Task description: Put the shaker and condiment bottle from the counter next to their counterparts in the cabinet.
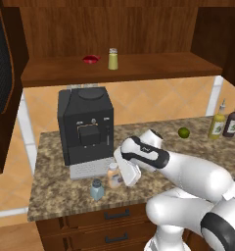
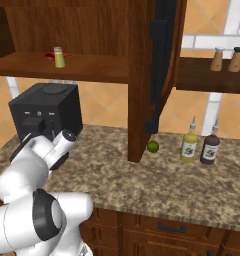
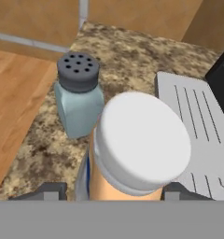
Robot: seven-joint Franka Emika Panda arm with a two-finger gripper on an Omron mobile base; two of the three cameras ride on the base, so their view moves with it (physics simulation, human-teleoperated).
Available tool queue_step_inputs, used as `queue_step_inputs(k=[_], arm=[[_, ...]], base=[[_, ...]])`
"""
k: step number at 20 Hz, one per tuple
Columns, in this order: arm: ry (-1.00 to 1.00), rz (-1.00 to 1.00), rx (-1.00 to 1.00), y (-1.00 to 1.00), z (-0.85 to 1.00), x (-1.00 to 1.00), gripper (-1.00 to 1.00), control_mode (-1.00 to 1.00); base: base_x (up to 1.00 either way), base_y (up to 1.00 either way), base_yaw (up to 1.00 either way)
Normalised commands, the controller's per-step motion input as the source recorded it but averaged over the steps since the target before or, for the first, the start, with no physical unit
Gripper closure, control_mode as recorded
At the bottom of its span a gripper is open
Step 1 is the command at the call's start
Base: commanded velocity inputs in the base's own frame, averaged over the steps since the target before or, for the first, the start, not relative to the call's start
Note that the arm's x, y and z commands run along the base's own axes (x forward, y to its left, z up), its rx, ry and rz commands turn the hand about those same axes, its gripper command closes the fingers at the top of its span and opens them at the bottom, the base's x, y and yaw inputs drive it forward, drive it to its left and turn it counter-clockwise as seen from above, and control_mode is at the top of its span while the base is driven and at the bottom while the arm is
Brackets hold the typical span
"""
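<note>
- While the shaker (image 1: 97, 189) stands untouched just left of it, the condiment bottle (image 1: 113, 175) sits upright near the front of the counter (image 1: 56, 188), before the coffee machine (image 1: 85, 128).
- Gripper (image 3: 104, 190): lowered over the bottle, a fingertip on either side of its body; whether the tips press it cannot be told.
- Step in hand, as judged: grasping the bottle.
- Next move calls for a firm clench, a vertical lift, then carriage up to the cabinet (image 1: 139, 66) shelf beside the red item (image 1: 91, 59).
</note>
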Motion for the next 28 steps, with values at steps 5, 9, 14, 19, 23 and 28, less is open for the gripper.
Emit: queue_step_inputs(k=[5, 9, 14, 19, 23, 28], arm=[[0.00, 0.00, 0.00, 0.00, -0.16, 0.00, 1.00, -1.00], [-0.02, 0.03, 0.00, 0.00, 0.00, -0.02, 1.00, -1.00], [-0.10, 0.00, 0.00, 0.00, 0.44, -0.11, 1.00, -1.00], [-0.05, -0.05, 0.05, 0.00, 0.57, -0.19, 1.00, -1.00], [0.00, -0.07, 0.05, 0.04, 0.24, -0.50, 1.00, -1.00], [-0.02, -0.07, 0.00, 0.19, 0.18, -0.59, 1.00, -1.00]], base=[[0.00, 0.00, 0.00], [0.00, 0.00, 0.00], [0.00, 0.00, 0.00], [0.00, 0.00, 0.00], [0.00, 0.00, 0.00], [0.00, 0.00, 0.00]])
